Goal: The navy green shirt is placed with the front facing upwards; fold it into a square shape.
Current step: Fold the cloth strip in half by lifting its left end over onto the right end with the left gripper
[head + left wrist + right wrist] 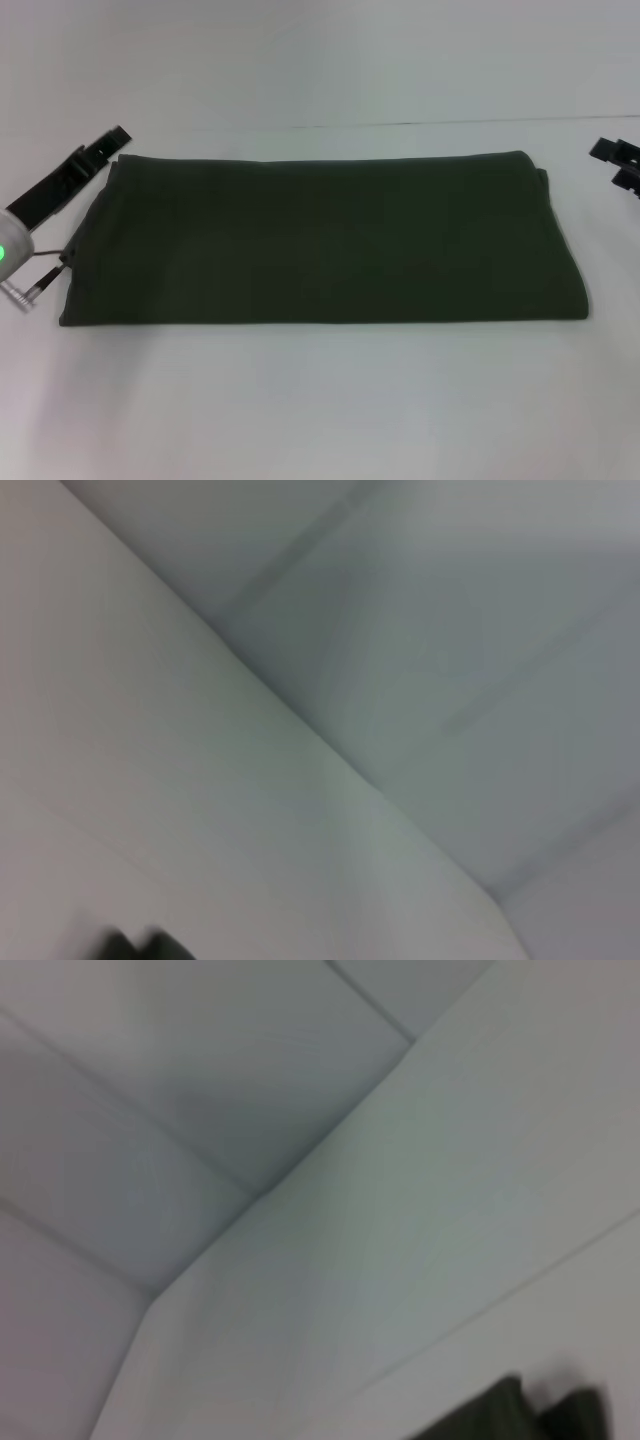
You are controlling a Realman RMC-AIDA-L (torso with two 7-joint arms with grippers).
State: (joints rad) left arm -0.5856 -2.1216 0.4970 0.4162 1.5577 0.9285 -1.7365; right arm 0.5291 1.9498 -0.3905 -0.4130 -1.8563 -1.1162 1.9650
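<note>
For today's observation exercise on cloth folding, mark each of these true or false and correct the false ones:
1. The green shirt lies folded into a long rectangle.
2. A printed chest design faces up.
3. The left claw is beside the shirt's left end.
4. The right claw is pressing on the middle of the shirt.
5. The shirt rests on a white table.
1. True: the green shirt lies as a wide, flat rectangle, not yet a square.
2. False: only plain dark cloth shows.
3. True: the left claw is by the shirt's far left corner.
4. False: the right claw is off the cloth, beyond its right end.
5. True: the table is white.
</note>
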